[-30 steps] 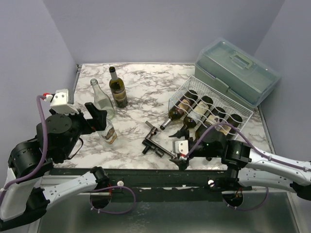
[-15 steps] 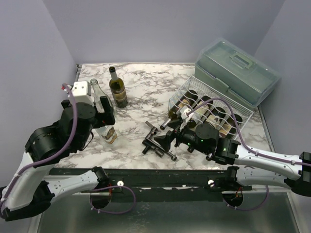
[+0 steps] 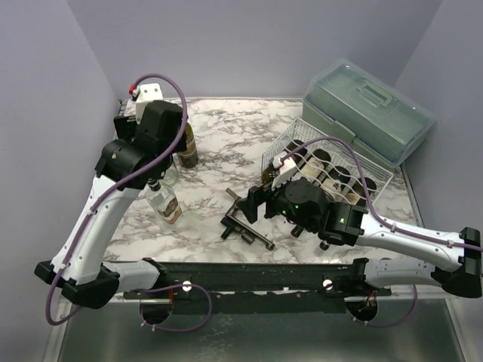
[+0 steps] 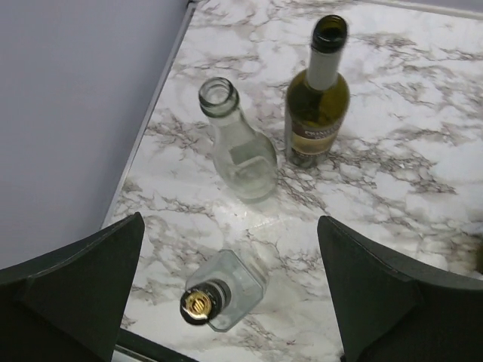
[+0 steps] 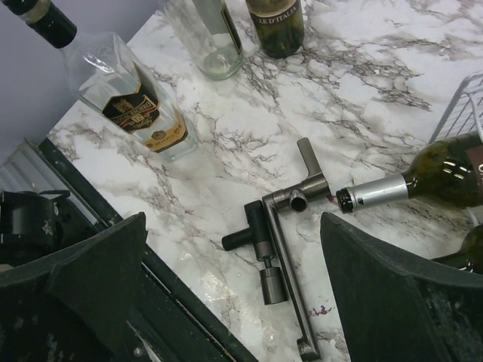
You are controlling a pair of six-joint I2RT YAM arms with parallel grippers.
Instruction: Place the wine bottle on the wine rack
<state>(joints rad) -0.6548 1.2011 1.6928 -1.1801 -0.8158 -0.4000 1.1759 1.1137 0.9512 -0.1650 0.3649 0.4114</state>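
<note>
1. A green wine bottle (image 4: 317,113) stands uncorked on the marble table (image 4: 407,151).
2. A clear open bottle (image 4: 240,154) stands just beside it.
3. A square gold-capped bottle (image 4: 223,290) sits nearest, seemingly upright.

The green bottle's (image 5: 275,23) label ends in "D'ITALIA"; the print on the square bottle's (image 5: 136,105) label is too small to read.

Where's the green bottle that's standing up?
In the left wrist view, the green bottle stands near the table's back left, just right of the clear round bottle and beyond the square bottle.
</note>
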